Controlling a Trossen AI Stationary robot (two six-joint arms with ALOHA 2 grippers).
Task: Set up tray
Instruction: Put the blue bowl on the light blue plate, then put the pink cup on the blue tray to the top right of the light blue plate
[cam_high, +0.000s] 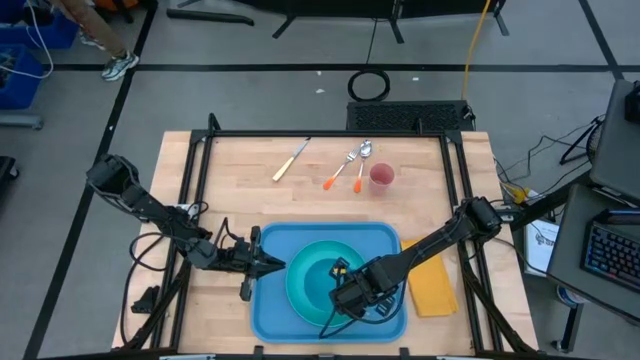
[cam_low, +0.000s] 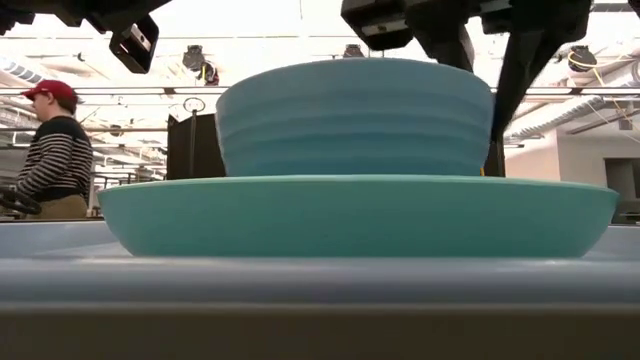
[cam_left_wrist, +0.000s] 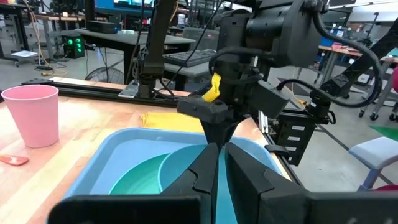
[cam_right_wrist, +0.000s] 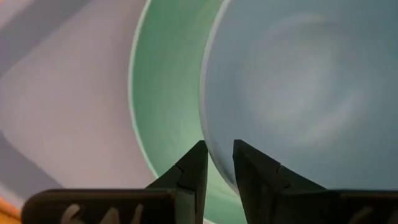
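Bowl on plate in the blue tray (cam_high: 270, 305)

The right gripper (cam_right_wrist: 217, 163) hides part of the ribbed bowl (cam_low: 355, 115), fingers slightly parted astride its rim; the left gripper (cam_left_wrist: 221, 171) is pressed together.

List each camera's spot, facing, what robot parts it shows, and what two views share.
High: overhead, straight down; both arms, tray.
Low: table height, level across; bowl on plate, fingers above.
Left wrist: past left gripper toward right arm, cup.
Right wrist: right gripper straddling the bowl's rim.
Shared: bowl and plate in all four.
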